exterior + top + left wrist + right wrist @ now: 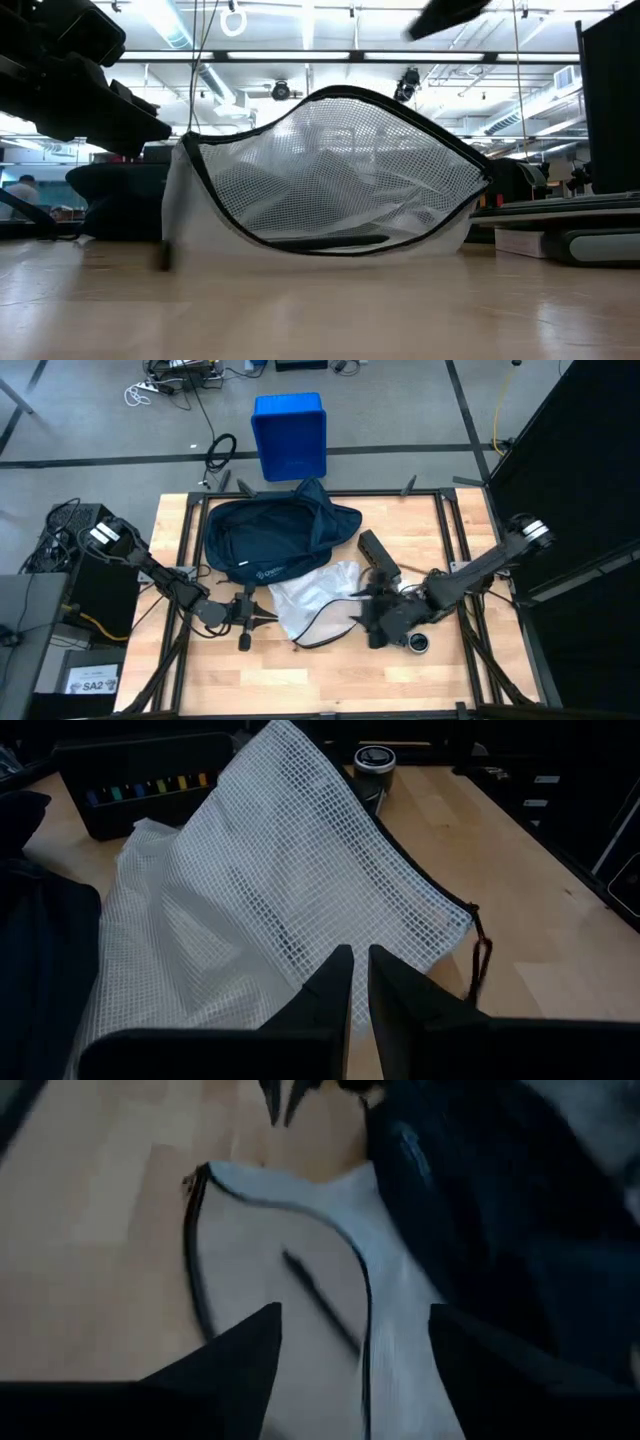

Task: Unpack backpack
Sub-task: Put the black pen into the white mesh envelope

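Wooden table planks fill the foreground of the low view, bare right up to the lens.

Largest of the things on it is the backpack, a soft dark navy bag slumped at the far middle of the table, its flap thrown open toward the right arm's side and a small white label showing on its near face. It looks limp and flattened, so I judge it largely emptied, though its inside is not visible.

Next in size is a white mesh pouch with a dark zipper edge, lying just in front of the backpack and touching it; its mouth gapes toward the near table edge. A flat black case lies beside the backpack, and a small round tin sits near the right arm. With these three things out on the wood, the unpacking seems well advanced; what may be left is hidden.

Over the pouch's near corner the left gripper hovers with fingers clenched together on nothing. High above the pouch, the right gripper has its fingers spread apart, holding nothing.
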You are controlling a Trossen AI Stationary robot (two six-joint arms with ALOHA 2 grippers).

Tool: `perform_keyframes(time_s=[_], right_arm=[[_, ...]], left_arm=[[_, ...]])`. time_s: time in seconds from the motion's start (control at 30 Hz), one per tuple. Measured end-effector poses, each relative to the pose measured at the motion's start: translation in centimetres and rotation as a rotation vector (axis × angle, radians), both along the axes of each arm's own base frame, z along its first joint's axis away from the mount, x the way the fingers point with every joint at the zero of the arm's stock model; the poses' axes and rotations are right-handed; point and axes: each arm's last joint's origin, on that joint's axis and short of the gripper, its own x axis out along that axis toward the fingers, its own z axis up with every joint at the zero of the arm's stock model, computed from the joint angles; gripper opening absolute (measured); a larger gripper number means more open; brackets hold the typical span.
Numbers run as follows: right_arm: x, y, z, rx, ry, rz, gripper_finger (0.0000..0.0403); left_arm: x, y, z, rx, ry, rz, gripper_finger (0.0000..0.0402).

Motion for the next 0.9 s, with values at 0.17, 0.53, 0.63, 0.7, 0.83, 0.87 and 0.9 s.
perform_keyframes(time_s=[0.17,0.53,0.63,0.7,0.83,0.87,0.9], right_arm=[[-4.5,-0.9,0.2,0.123,0.156,-0.201,0.0179],[-7.6,-1.1,-4.5,0.199,0.604,-0.458,0.015],[-8.3,-1.4,-6.6,0.226,0.683,-0.478,0.0163],[-8.8,-1.6,-7.7,0.237,0.725,-0.5,0.0172],[-9.4,-1.9,-9.5,0.26,0.751,-0.507,0.0186],[-9.4,-2.0,-10.0,0.276,0.745,-0.503,0.0189],[-9.4,-2.0,-10.4,0.289,0.746,-0.502,0.0191]], left_arm=[[0.0,0.0,0.0,0.0,0.0,0.0,0.001],[0.0,0.0,0.0,0.0,0.0,0.0,0.001],[0.0,0.0,0.0,0.0,0.0,0.0,0.001],[0.0,0.0,0.0,0.0,0.0,0.0,0.001],[0.0,0.0,0.0,0.0,0.0,0.0,0.001],[0.0,0.0,0.0,0.0,0.0,0.0,0.001],[0.0,0.0,0.0,0.0,0.0,0.0,0.001]])
